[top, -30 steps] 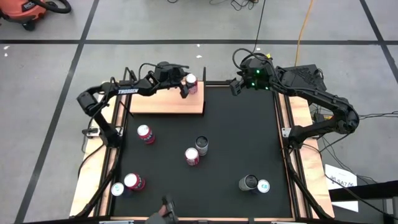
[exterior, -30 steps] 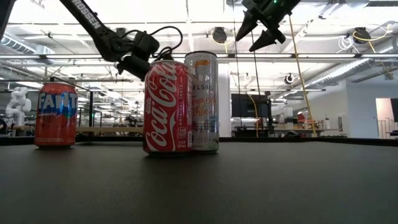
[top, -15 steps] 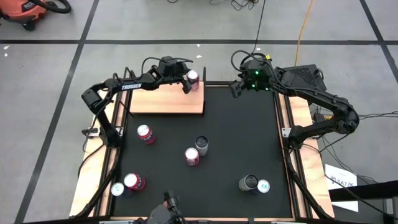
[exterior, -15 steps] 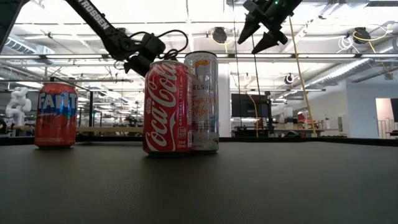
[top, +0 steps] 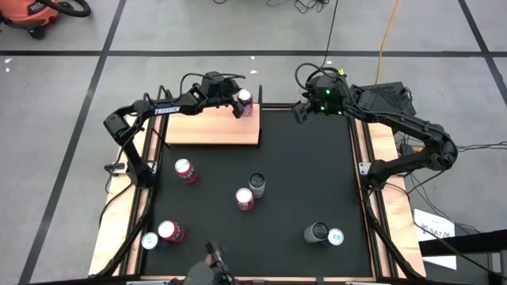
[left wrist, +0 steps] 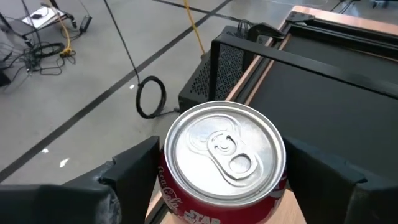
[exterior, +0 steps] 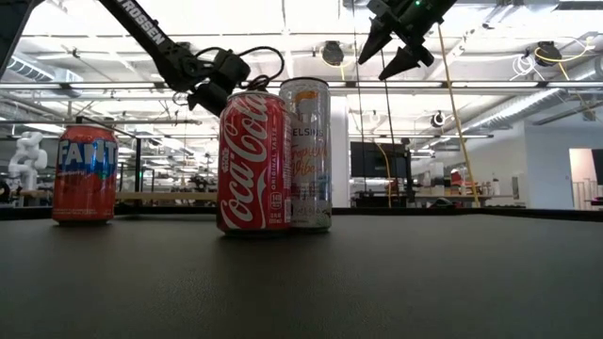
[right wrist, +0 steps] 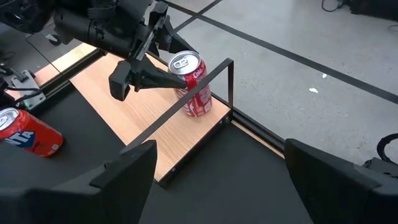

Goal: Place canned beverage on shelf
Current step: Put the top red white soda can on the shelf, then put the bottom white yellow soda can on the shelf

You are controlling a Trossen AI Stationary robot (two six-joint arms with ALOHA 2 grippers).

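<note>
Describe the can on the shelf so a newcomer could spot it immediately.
Find the light wooden shelf at the table's far left. On its right end, near the black posts, stands a red Coca-Cola can, between the left gripper's jaws. It is the only can raised on wood; the others sit on the black mat.
</note>
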